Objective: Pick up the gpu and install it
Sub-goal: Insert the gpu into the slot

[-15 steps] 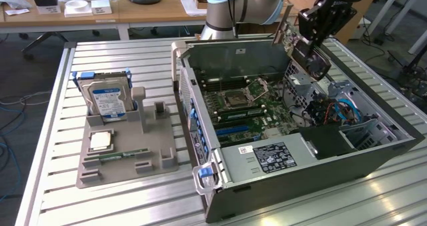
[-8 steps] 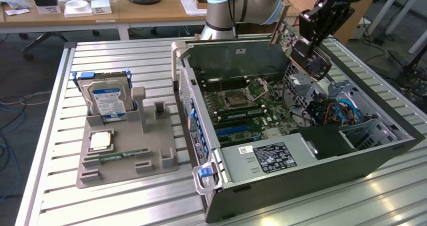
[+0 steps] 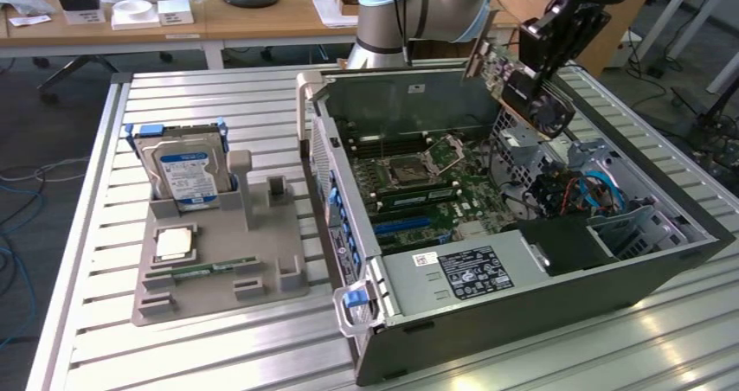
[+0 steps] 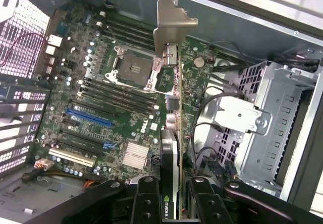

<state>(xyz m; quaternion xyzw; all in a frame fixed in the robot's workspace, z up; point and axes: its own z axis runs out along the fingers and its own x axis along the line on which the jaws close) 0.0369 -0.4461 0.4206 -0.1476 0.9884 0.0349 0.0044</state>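
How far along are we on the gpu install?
Pickup looks done: the gripper is shut on the gpu, which is lifted clear above the open case. In hand: the gpu hangs over the motherboard, not in any slot. Left: seating it; the blue slot is empty.

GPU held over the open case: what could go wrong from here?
1. The gpu hangs tilted in the gripper, away from the blue slot; a skewed descent could miss it.
2. Its lower edge leads and could strike the motherboard or CPU socket.
3. Loose cables beside the card may snag.
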